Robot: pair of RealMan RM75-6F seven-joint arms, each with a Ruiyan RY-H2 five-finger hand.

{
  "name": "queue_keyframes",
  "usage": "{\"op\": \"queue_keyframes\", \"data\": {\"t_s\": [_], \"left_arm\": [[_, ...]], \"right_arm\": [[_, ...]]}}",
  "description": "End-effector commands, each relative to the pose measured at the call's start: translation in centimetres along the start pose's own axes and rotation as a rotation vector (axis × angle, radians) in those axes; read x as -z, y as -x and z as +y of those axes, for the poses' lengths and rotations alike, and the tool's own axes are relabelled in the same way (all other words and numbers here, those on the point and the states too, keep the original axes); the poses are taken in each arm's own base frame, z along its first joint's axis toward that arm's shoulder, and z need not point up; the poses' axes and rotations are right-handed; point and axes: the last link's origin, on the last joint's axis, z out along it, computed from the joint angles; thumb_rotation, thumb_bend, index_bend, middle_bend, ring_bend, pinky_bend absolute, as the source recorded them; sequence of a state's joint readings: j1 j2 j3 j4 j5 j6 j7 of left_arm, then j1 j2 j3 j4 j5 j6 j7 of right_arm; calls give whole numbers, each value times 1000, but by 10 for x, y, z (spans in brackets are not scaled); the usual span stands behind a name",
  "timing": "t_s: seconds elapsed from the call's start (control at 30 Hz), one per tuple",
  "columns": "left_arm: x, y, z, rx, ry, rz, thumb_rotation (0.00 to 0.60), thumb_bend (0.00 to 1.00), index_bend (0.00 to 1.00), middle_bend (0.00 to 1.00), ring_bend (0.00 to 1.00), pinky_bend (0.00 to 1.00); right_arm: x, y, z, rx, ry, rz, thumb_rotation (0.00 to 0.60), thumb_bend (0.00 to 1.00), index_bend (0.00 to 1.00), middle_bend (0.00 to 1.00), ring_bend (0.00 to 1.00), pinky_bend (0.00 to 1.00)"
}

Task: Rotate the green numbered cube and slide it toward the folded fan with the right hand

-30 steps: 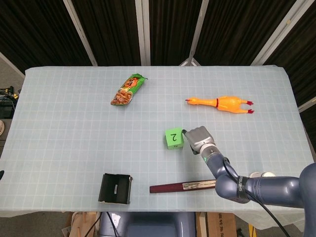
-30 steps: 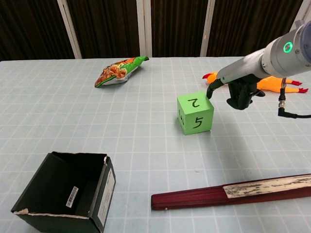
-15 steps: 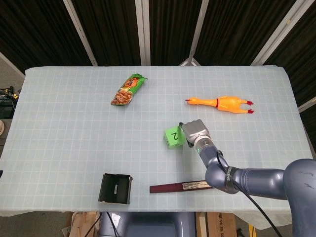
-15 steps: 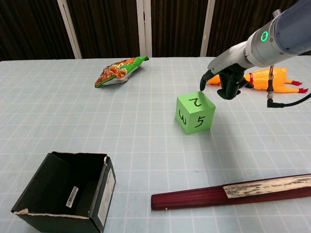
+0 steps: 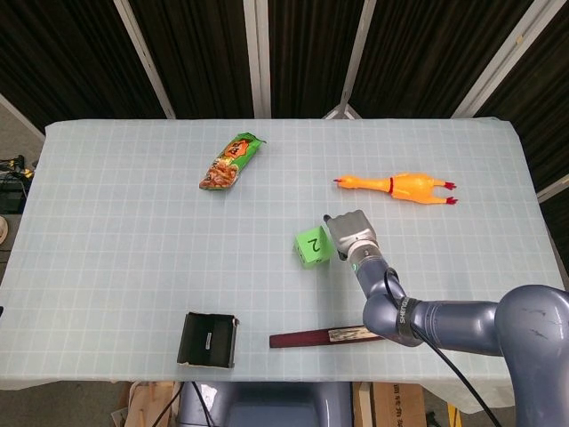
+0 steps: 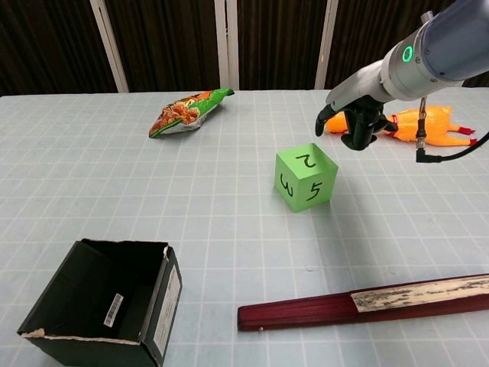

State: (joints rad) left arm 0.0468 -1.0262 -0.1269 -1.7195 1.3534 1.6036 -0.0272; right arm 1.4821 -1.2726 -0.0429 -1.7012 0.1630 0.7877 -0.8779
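The green numbered cube (image 5: 312,246) (image 6: 306,177) sits mid-table with 2 on top and 3 and 5 on its near faces. It stands turned corner-on to the chest view. My right hand (image 5: 351,233) (image 6: 351,126) hovers just past the cube's far right corner and holds nothing. Its fingers hang down, one fingertip (image 6: 321,121) reaching toward the cube without touching it. The folded fan (image 5: 329,336) (image 6: 367,303), dark red with a pale slat, lies near the front edge, right of centre. My left hand is out of both views.
An orange rubber chicken (image 5: 398,187) (image 6: 416,122) lies just behind my right hand. A snack bag (image 5: 231,161) (image 6: 185,112) is at the back left. An open black box (image 5: 208,339) (image 6: 103,310) stands front left.
The cube has turned so its 3 face shows more and has shifted slightly left. My right hand has lifted off its corner and drawn back toward the chicken.
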Motion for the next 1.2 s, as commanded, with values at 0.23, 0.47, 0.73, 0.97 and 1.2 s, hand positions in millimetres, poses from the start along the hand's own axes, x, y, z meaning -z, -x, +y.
{"op": "queue_keyframes", "data": {"t_s": [0.23, 0.47, 0.73, 0.97, 1.2], "left_arm": [[1, 0, 0, -2, -4, 3, 600, 258, 31, 0, 40, 162], [0, 0, 0, -1, -9, 5, 600, 258, 31, 0, 40, 162], [-2, 1, -1, -2, -11, 1, 600, 258, 31, 0, 40, 162], [-1, 0, -1, 0, -11, 3, 600, 258, 31, 0, 40, 162], [-1, 0, -1, -3, -15, 8, 600, 258, 31, 0, 40, 162]], "right_arm": [[-2, 9, 7, -2, 2, -37, 600, 729, 129, 830, 860, 711], [0, 13, 2, 3, -39, -47, 600, 729, 129, 830, 860, 710], [2, 10, -6, 12, -77, -43, 600, 730, 129, 830, 860, 711], [-2, 5, -15, 18, -87, -27, 600, 729, 129, 830, 860, 711], [-10, 0, -22, 32, -83, -16, 600, 730, 130, 830, 860, 711]]}}
